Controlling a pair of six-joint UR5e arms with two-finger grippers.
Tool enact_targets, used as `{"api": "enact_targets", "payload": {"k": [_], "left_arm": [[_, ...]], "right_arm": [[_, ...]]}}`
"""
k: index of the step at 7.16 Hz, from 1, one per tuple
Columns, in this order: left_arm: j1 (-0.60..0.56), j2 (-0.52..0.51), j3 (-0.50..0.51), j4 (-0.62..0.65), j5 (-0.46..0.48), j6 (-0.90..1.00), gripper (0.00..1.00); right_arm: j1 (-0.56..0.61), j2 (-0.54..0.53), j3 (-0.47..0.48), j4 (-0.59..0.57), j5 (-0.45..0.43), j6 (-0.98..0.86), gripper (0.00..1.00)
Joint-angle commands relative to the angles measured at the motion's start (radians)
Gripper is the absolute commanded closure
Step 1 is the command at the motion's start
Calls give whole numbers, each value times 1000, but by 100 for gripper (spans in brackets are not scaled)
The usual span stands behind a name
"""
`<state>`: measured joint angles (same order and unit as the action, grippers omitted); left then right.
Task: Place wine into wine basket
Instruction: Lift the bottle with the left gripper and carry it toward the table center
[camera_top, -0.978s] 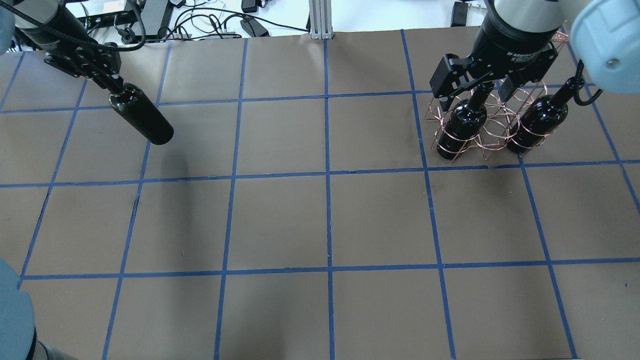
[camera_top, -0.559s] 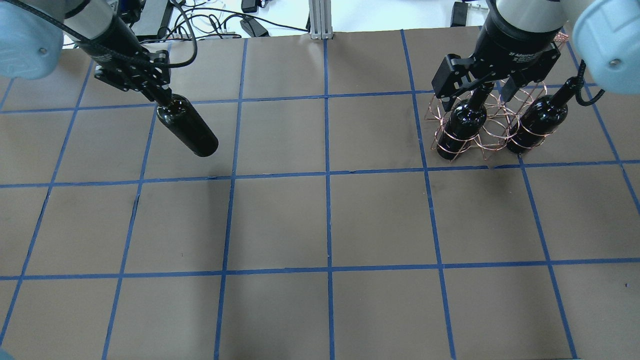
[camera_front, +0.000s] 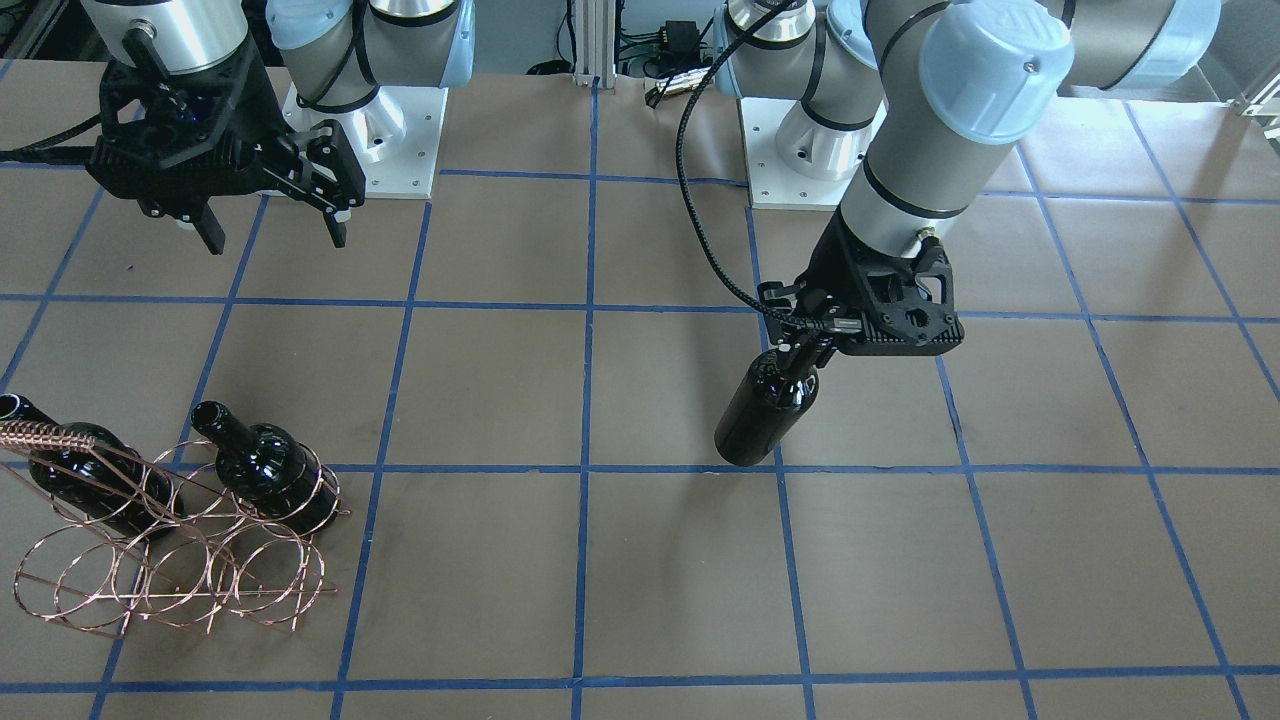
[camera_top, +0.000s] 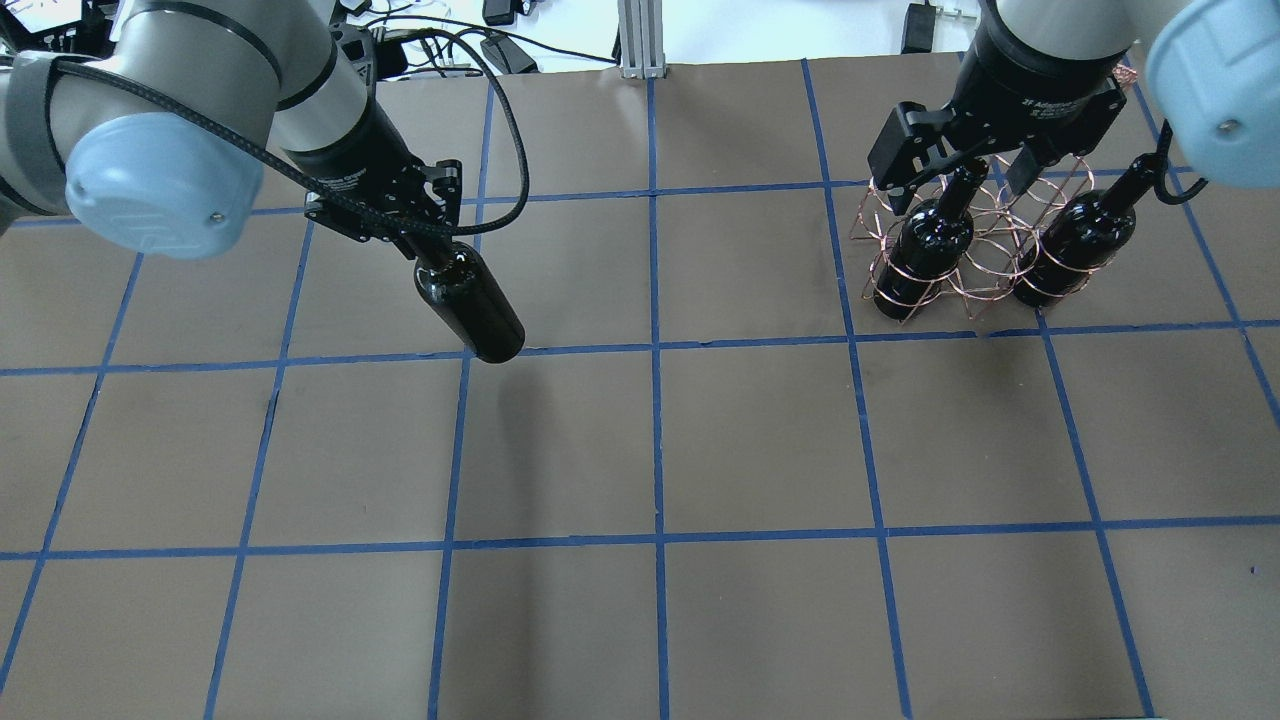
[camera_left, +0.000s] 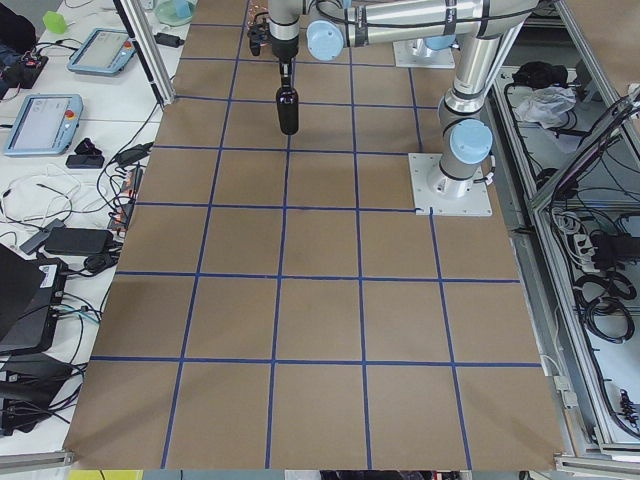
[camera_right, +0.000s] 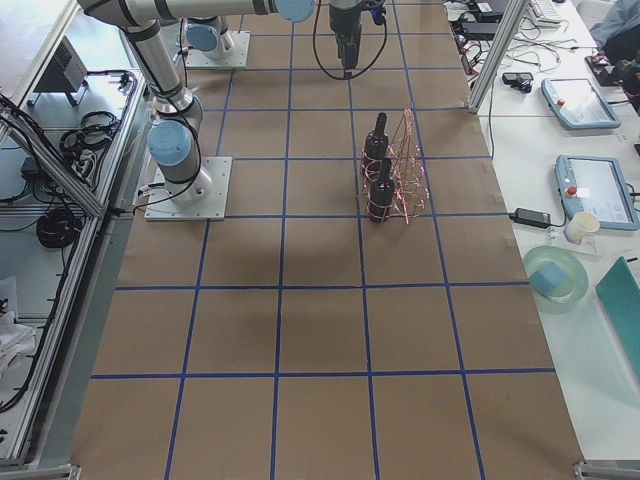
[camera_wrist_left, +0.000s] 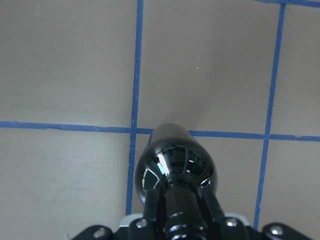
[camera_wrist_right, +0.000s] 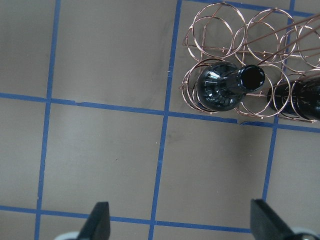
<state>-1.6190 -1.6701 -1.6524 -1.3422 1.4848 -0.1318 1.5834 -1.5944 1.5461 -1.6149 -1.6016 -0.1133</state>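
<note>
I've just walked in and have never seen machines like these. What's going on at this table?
Two robot arms are loading wine into a copper wire basket. The left gripper holds a black bottle by its neck, hanging clear of the table and well short of the basket. A second bottle and a third bottle stand in the basket's rings. The right gripper hangs open above the basket, holding nothing.

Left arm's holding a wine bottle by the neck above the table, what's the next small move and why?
Probably carry the wine across toward the wine basket. The left gripper is shut on its neck, the bottle hangs clear of the table, far from the basket, which holds two bottles and has empty rings.
</note>
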Motion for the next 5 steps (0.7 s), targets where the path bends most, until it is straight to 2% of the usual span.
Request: {"api": "enact_targets", "payload": {"k": [1,3,5], "left_arm": [[-62,16,-44,1,3,-98,100],[-97,19,-76,3,41,-89,100],[-102,15,-93,6,40,-112,100]], "right_arm": [[0,1,0,-14,-9,11,0],[6,-1,0,15,3,39,0],[7,-2,0,42,5,61,0]]}}
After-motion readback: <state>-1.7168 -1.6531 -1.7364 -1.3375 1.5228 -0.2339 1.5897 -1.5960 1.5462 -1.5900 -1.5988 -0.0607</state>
